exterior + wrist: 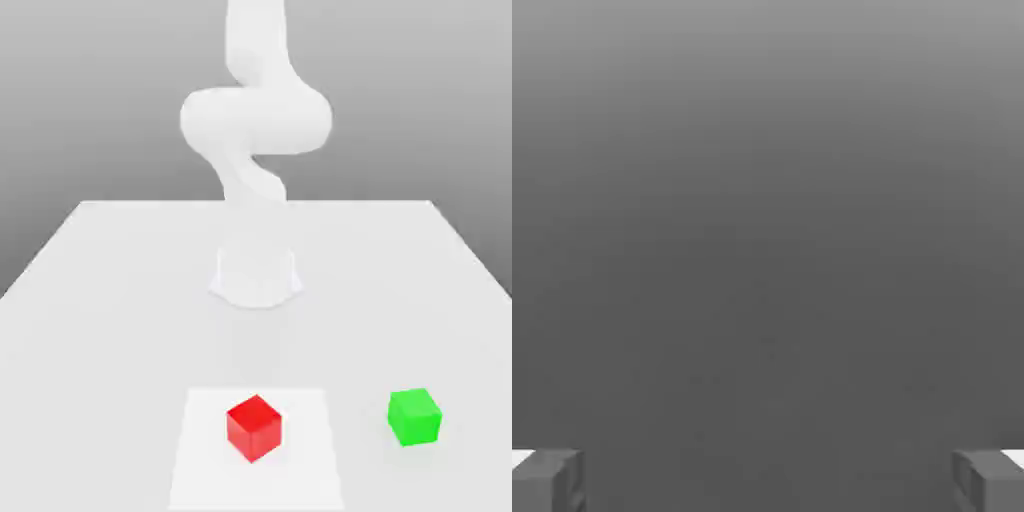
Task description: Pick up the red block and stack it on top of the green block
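Note:
A red block [254,427] rests near the table's front edge, on a paler square patch [205,450], turned so one corner faces the camera. A green block [415,416] sits on the table toward the exterior view's right, about a block's width and a half from the red one. In the hand view my gripper [768,482] is open. One grey fingertip [548,481] and the other [990,481] stand far apart, with nothing between them and plain grey background behind. Neither block appears in the hand view.
The white arm [256,120] rises from its round base [256,276] at the middle of the white table [100,300] and bends upward out of the picture. The table's side edges run back on both sides.

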Robot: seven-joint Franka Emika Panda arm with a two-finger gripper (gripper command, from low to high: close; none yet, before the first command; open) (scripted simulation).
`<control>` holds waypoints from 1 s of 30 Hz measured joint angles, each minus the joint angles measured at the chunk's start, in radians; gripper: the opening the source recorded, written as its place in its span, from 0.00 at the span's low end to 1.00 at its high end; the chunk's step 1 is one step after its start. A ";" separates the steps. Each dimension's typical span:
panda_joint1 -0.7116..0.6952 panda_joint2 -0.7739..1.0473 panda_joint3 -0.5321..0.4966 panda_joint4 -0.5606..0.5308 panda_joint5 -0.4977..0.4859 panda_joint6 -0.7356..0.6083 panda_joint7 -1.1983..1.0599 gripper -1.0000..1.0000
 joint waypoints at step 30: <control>-0.051 0.973 0.042 -0.345 -0.095 0.605 0.853 0.00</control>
